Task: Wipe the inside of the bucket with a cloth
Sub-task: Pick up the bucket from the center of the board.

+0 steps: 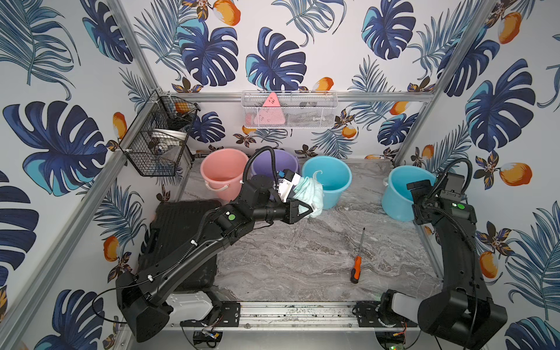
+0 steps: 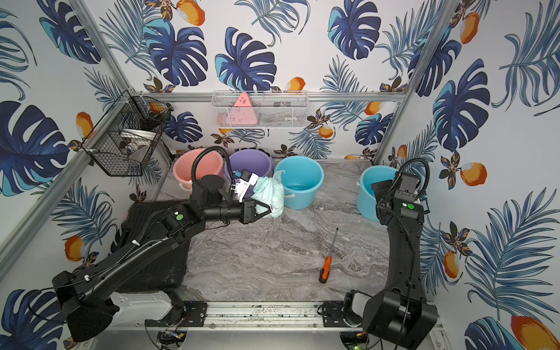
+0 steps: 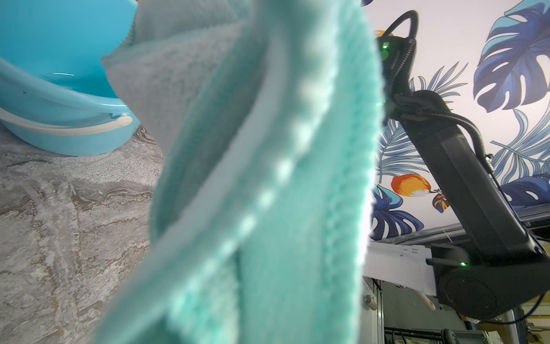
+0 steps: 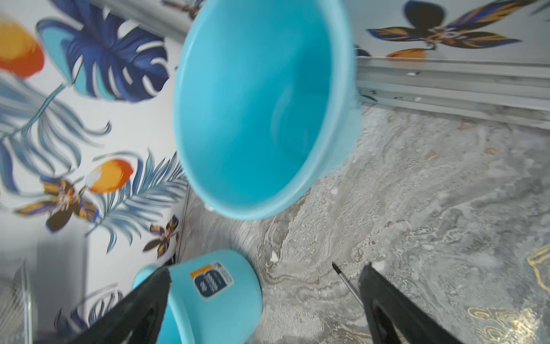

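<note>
left pincer (image 1: pixel 315 211) (image 2: pixel 270 209): pressed together on a bunched fold of the cloth (image 1: pixel 309 191) (image 2: pixel 269 191), with its tips buried in the fabric and pointing toward the right arm's side.
cloth: pale mint and crumpled into a loose ball, pinched in the left pincer and outside every bucket. It bulges upward from the tips. In the left wrist view its folds (image 3: pixel 268 178) hang close to the lens and hide most of the scene.
middle blue bucket (image 1: pixel 333 178) (image 2: pixel 303 178) (image 3: pixel 59 119): upright, just past the left pincer's tips and behind the cloth. A curled cloth corner overlaps its rim in both top views; whether they touch cannot be told.
right pincer (image 1: pixel 419 198) (image 4: pixel 265 269): spread wide and gripping nothing. Its dark fingers (image 4: pixel 143 309) stand well apart in the blurred right wrist view.
right blue bucket (image 1: pixel 397 194) (image 2: pixel 368 194): right beside the right pincer, on the side facing the left pincer and partly hidden by the arm. Contact cannot be told.
screwdriver (image 1: pixel 357 260) (image 2: pixel 328 260): orange-handled, lying flat between the two pincers, closer to the arm bases than either.
pink bucket (image 1: pixel 224 172) and purple bucket (image 1: pixel 272 163): behind the left pincer's wrist, in a row with the middle blue bucket.
desk (image 1: pixel 288 257): grey marbled surface under both pincers.
</note>
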